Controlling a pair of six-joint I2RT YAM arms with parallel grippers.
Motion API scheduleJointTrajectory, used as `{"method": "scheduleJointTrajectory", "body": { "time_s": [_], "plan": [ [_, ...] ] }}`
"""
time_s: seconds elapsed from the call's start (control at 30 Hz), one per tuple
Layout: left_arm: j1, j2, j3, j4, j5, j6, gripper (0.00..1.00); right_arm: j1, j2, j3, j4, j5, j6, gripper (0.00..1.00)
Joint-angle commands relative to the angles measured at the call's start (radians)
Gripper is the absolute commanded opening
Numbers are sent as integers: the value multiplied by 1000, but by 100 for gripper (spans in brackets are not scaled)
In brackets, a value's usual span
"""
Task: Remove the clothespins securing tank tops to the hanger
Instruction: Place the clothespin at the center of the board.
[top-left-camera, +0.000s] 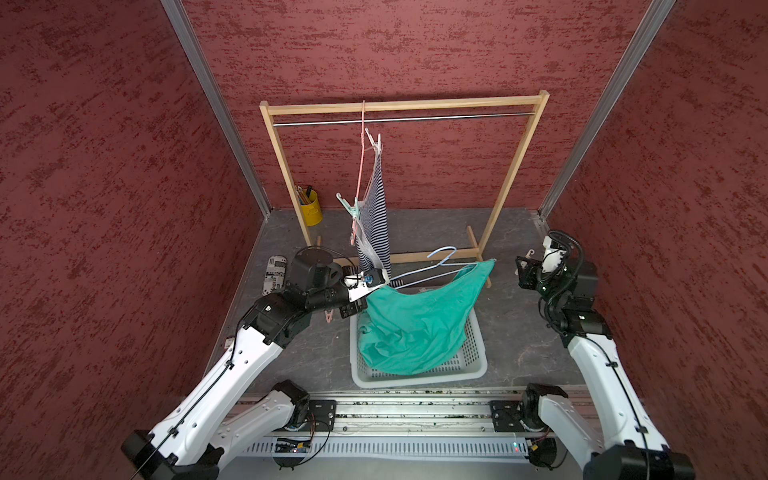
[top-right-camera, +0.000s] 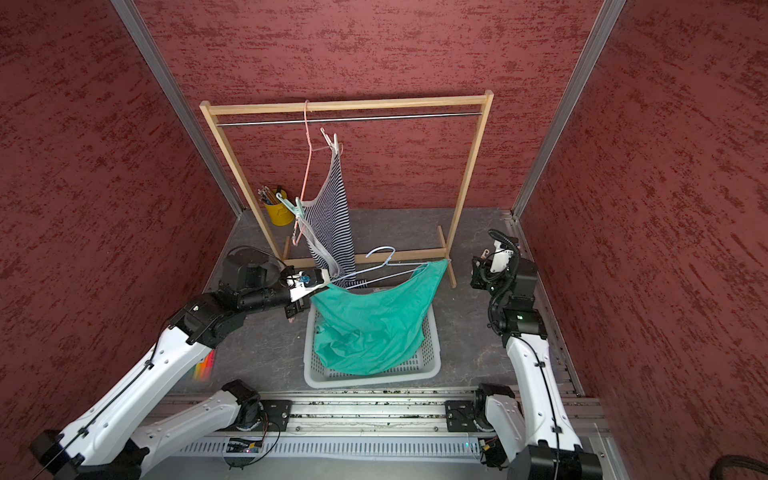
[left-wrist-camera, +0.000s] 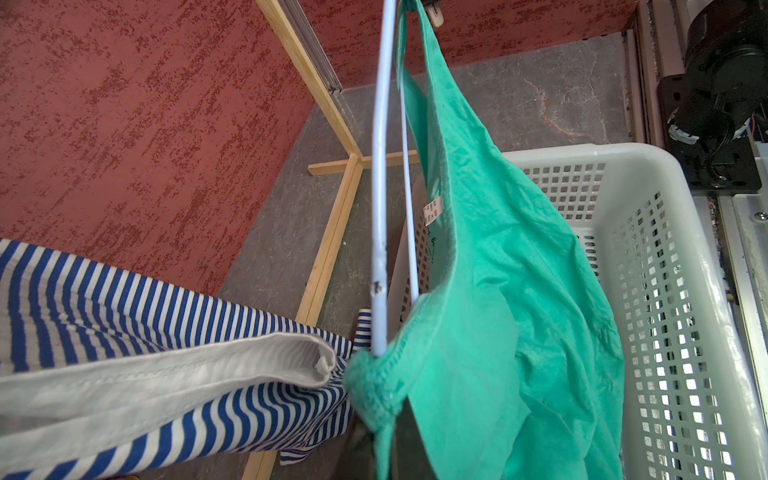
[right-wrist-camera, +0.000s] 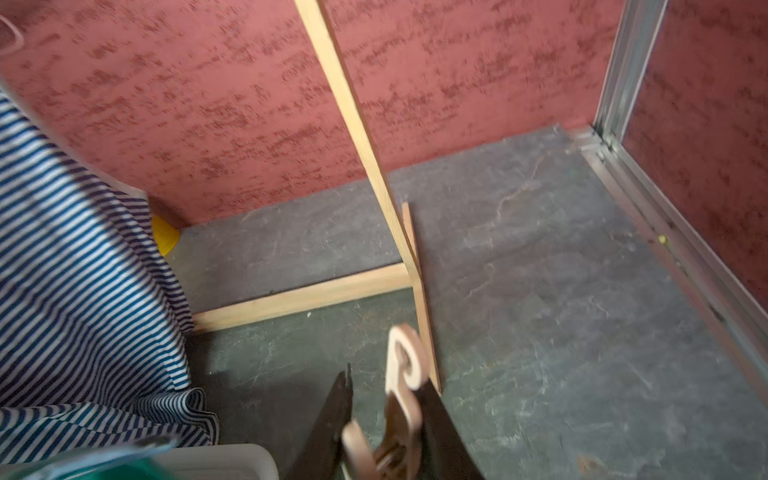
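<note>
The left gripper (top-left-camera: 362, 302) is shut on a bunched shoulder of the teal tank top (top-left-camera: 419, 328), right where one end of the blue hanger (top-left-camera: 436, 266) comes through the cloth. No peg is seen at that spot. Just beside this gripper, under its wrist, a pale pink clothespin (top-left-camera: 328, 317) lies loose on the floor.

Above and beyond the gripper, the striped tank top (top-left-camera: 376, 224) is hung from the pink hanger (top-left-camera: 360, 166) on the wooden rack (top-left-camera: 407, 104). It is pinned in two places: by a mint green clothespin (top-left-camera: 348, 206) at the shoulder nearer the gripper, and by a white clothespin (top-left-camera: 375, 140) at the farther, higher shoulder.

To the gripper's right, the teal top is draped down into the white basket (top-left-camera: 415, 380). Its far strap is carried at the blue hanger's other end, and whether anything clips it there cannot be told.

Well apart to the right, the right gripper (right-wrist-camera: 386, 415) is closed narrowly on a second pale pink clothespin (right-wrist-camera: 405, 361), held clear of all cloth.

Two pegs are judged removed. The held one is not yet put down, and the two on the striped top are left.
</note>
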Motion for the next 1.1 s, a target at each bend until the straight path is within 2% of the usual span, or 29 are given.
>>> {"method": "scheduleJointTrajectory", "body": {
  "time_s": [0.0, 0.13, 0.3, 0.53, 0.87, 1.07],
  "plan": [
    [-3, 7, 32, -2, 12, 24, 0, -2, 51, -15, -51, 35, 44, 0],
    [-4, 26, 32, -20, 4, 24, 0, -3, 168, 12, -108, 80, 28, 0],
    [-3, 27, 16, -10, 16, 24, 0, -3, 302, 53, -196, 242, -10, 0],
    [3, 19, 17, -16, 32, 23, 0, 12, 441, 135, -272, 202, -16, 0],
    [4, -16, 9, -20, 41, 16, 0, 27, 657, 239, -304, 310, -61, 0],
    [3, -28, -6, -10, 35, 14, 0, 72, 715, 294, -343, 414, -85, 2]
  ]
}}
